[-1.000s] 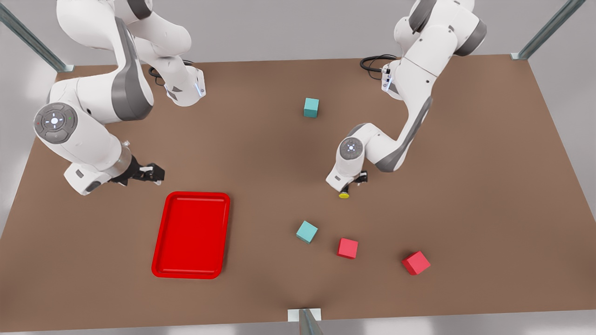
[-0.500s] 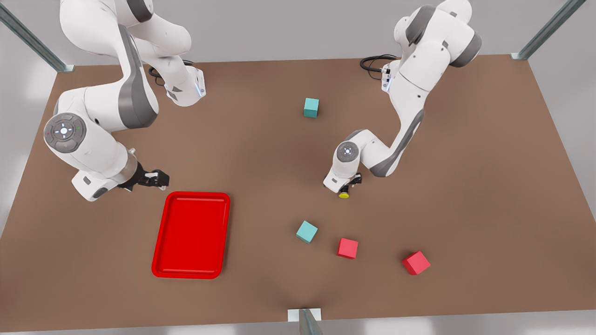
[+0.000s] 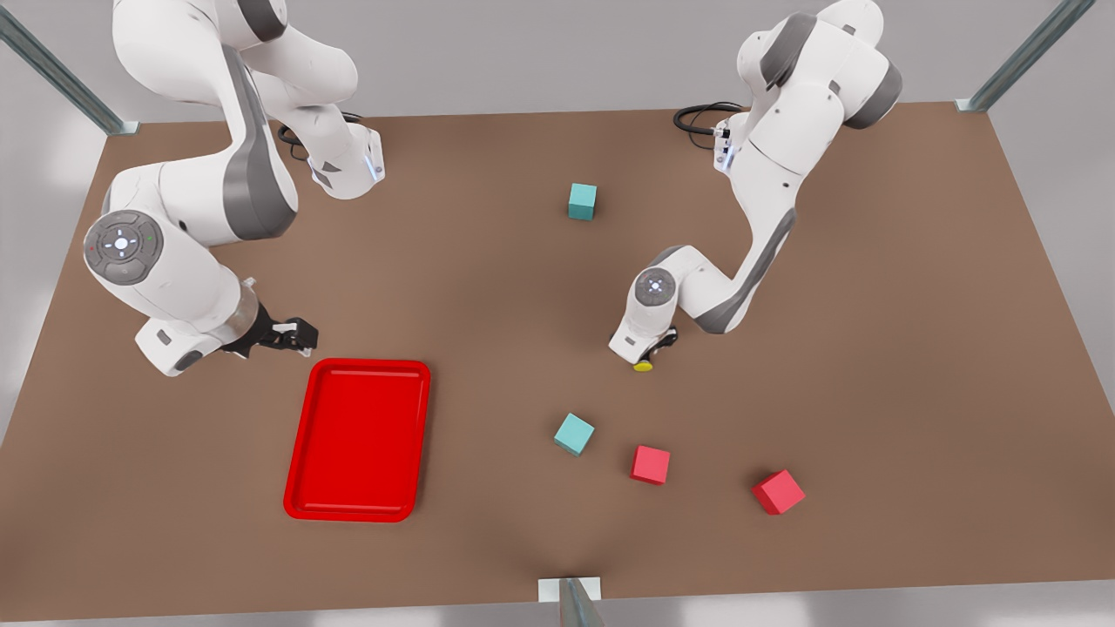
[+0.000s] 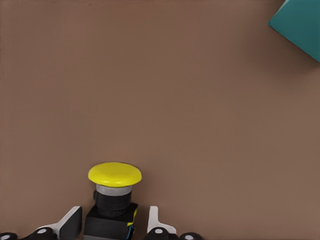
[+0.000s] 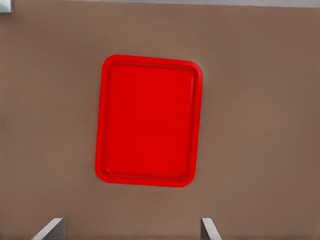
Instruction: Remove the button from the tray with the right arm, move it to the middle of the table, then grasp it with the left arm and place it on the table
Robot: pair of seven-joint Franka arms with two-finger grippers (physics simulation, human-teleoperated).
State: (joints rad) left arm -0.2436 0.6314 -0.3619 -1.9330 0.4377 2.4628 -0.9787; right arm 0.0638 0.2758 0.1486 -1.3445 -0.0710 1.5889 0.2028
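Two white arms reach over the brown table (image 3: 871,348) in the front view. The right arm (image 3: 174,252) occupies the frame's upper left, and its right tool (image 3: 300,335) hangs just above the top left corner of the red tray (image 3: 359,440), which lies flat in the lower left; in the right wrist view the fingers (image 5: 50,229) stand wide apart with nothing between them. The left arm (image 3: 749,218) bends down from the upper right to the middle of the frame. Its left tool (image 3: 649,353) is low at the table; in the left wrist view the white fingers (image 4: 70,222) flank the dark body of the button (image 4: 112,200), whose yellow cap points away from the wrist, though whether they press on it I cannot tell. Four cubes sit apart: a teal cube (image 3: 582,200) above centre, another teal cube (image 3: 574,433) below the button, a red cube (image 3: 651,464) beside that, and a further red cube (image 3: 778,492) toward the lower right.
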